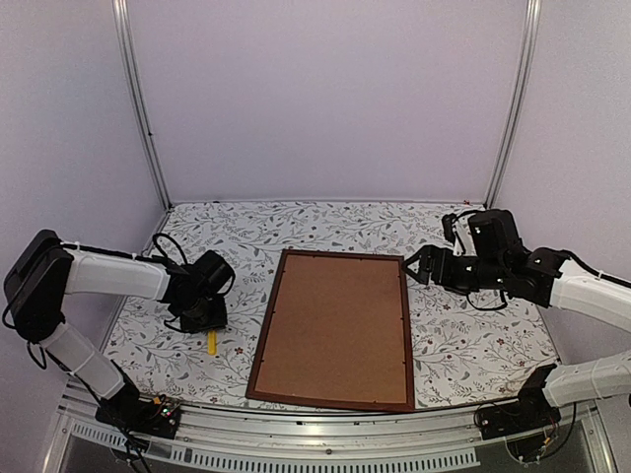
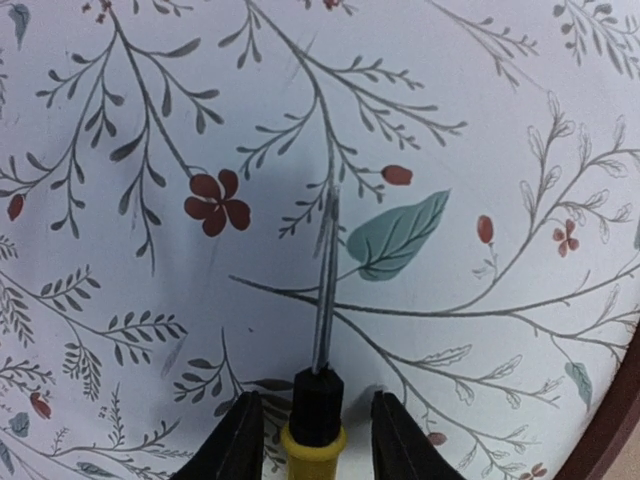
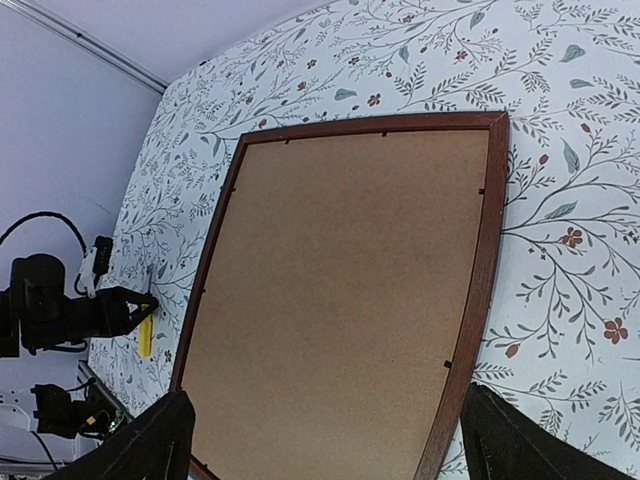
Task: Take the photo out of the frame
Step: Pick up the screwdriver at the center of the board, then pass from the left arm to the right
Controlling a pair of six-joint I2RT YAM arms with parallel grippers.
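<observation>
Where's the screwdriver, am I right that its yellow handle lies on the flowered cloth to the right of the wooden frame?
No: the screwdriver lies on the flowered cloth to the left of the wooden frame, as the top external view shows.

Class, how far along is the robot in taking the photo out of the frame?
Done: nothing; the frame lies face down, backing board in place. In hand: the left gripper straddles a yellow-handled screwdriver. To do: freeing the board and lifting out the unseen photo.
</observation>
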